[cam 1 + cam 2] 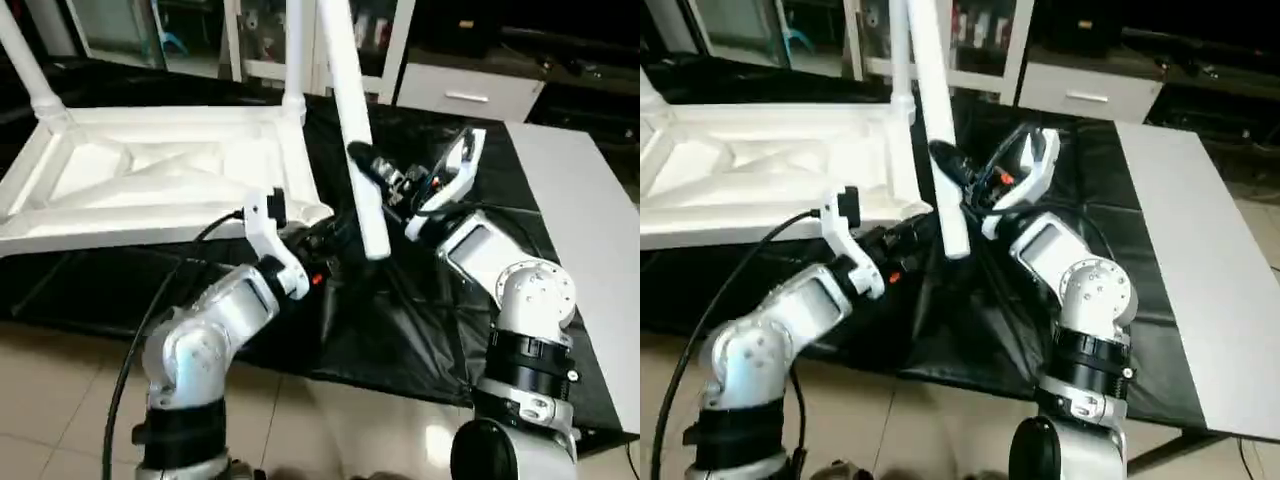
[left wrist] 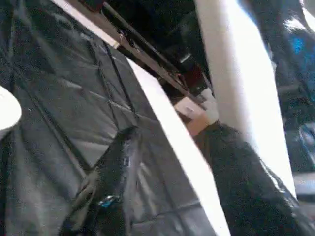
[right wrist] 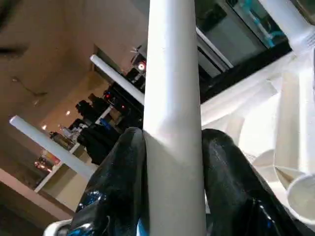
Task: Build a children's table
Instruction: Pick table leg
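At frame centre our right end effector [image 1: 362, 165] is clamped on a tilted leg [image 1: 352, 120]. The tabletop [image 1: 150, 180] lies underside-up at upper left on the black table [image 1: 420, 330]. Our left end effector [image 1: 335, 235] sits seemingly just below the leg; its fingers are partly open.

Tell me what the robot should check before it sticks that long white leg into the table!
1. Grip on the leg: ok. The right end effector has a black finger on each side of the long white tapered round leg.
2. Tabletop ready: ok. The large white plastic rectangular tabletop lies ribbed side up on the black-covered work surface.
3. Legs already in: ok. Two other white legs stand in far corner sockets.
4. Leg upright: not ok. It leans.
5. Leg's end over the near corner socket: cannot tell.
6. Left end effector: partly open. It sits near the leg's lower end.
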Robot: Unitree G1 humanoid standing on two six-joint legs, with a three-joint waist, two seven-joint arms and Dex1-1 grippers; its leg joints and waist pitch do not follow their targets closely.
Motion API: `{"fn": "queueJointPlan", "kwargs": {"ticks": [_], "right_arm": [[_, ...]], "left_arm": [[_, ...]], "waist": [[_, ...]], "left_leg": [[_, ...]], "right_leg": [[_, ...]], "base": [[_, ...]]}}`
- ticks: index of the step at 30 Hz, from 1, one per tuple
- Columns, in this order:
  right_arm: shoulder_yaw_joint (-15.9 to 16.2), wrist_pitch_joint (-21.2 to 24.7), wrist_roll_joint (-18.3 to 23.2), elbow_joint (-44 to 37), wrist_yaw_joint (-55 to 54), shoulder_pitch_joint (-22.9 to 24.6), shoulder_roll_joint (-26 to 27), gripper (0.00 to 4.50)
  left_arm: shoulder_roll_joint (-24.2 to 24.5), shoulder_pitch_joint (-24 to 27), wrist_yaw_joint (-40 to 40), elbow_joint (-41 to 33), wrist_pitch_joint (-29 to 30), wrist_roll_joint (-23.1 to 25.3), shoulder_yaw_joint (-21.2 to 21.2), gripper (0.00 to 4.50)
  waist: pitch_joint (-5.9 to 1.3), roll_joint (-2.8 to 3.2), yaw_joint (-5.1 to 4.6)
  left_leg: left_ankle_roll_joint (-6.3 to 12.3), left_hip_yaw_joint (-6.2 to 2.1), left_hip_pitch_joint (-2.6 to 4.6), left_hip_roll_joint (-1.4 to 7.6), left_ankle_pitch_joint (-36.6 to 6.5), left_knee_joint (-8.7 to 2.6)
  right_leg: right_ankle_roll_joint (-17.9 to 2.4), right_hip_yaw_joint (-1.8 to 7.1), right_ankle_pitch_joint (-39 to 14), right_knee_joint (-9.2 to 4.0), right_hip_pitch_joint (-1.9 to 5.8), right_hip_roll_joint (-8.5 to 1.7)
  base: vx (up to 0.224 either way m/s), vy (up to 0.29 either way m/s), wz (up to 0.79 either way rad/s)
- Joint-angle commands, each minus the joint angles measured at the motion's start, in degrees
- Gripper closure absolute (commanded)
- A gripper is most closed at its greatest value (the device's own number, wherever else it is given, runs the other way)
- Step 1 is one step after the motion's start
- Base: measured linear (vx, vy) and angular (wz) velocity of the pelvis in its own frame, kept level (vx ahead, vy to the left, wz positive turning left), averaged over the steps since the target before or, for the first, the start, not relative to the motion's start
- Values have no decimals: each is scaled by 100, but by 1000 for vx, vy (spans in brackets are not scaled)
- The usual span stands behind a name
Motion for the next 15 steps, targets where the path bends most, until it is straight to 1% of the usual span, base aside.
{"fn": "queueJointPlan", "kwargs": {"ticks": [1, 2, 3, 4, 5, 6, 7, 9, 10, 11, 13, 15], "right_arm": [[150, 25, 137, -127, 17, -13, 50, 311], [150, 25, 137, -127, 17, -13, 50, 311], [155, 17, 140, -133, 13, -8, 43, 311], [155, 17, 140, -133, 13, -8, 43, 311], [155, 13, 170, -144, -3, -3, 41, 311], [155, 12, 181, -148, -9, -1, 40, 311], [159, -1, 216, -164, -32, 6, 9, 311], [161, -18, 260, -170, -60, 8, -44, 311], [150, -27, 295, -165, -71, 7, -68, 311], [143, -38, 309, -160, -80, 4, -83, 311], [124, -59, 336, -147, -92, -4, -101, 311], [106, -78, 347, -126, -99, -14, -109, 311]], "left_arm": [[-620, -37, 134, -35, 152, -890, 150, 177], [-620, -37, 134, -35, 152, -890, 150, 177], [-659, -55, 159, -25, 201, -1116, 237, 175], [-659, -55, 159, -25, 201, -1116, 237, 163], [-674, -76, 182, -27, 280, -1242, 318, 147], [-680, -84, 191, -28, 311, -1291, 349, 136], [-692, -87, 209, -30, 397, -1516, 491, 132], [-669, -69, 243, -24, 468, -1766, 625, 128], [-655, -54, 264, -15, 490, -1944, 678, 106], [-650, -46, 279, -4, 505, -2082, 724, 97], [-664, -39, 303, 18, 509, -2357, 820, 94], [-695, -40, 324, 42, 483, -2568, 906, 72]], "waist": [[-393, 5, 23], [-393, 1, 23], [-393, -7, 21], [-389, -8, 22], [-389, -9, 25], [-390, 14, 20], [-390, 12, 18], [-391, 17, 22], [-389, 16, 21], [-387, 17, 22], [-381, 24, 21], [-385, 24, 30]], "left_leg": [[-120, -179, 96, 444, -531, -473], [-124, -182, 94, 450, -539, -477], [-107, -181, 94, 451, -548, -480], [-108, -183, 90, 451, -559, -484], [-100, -185, 85, 449, -547, -484], [-115, -182, 94, 448, -541, -482], [-135, -185, 94, 447, -542, -483], [-153, -188, 93, 443, -545, -484], [-174, -189, 94, 443, -560, -487], [-179, -189, 94, 443, -579, -490], [-237, -193, 103, 450, -693, -503], [-292, -191, 105, 447, -672, -497]], "right_leg": [[-1068, 343, -727, -451, 259, -461], [-1061, 341, -721, -447, 263, -461], [-1026, 341, -724, -455, 262, -453], [-988, 341, -760, -462, 266, -457], [-960, 343, -769, -463, 271, -459], [-938, 342, -767, -459, 262, -452], [-919, 339, -755, -462, 262, -446], [-903, 339, -752, -462, 266, -444], [-901, 338, -758, -460, 264, -444], [-897, 338, -785, -467, 263, -445], [-841, 340, -919, -480, 258, -442], [-849, 342, -897, -471, 256, -450]], "base": [[0, 0, 0], [0, 0, 0], [0, 0, 0], [0, 0, 0], [0, 0, 0], [0, 0, 0], [0, 0, 0], [0, 0, 0], [0, 0, 0], [0, 0, 0], [0, 0, 0], [0, 0, 0]]}}
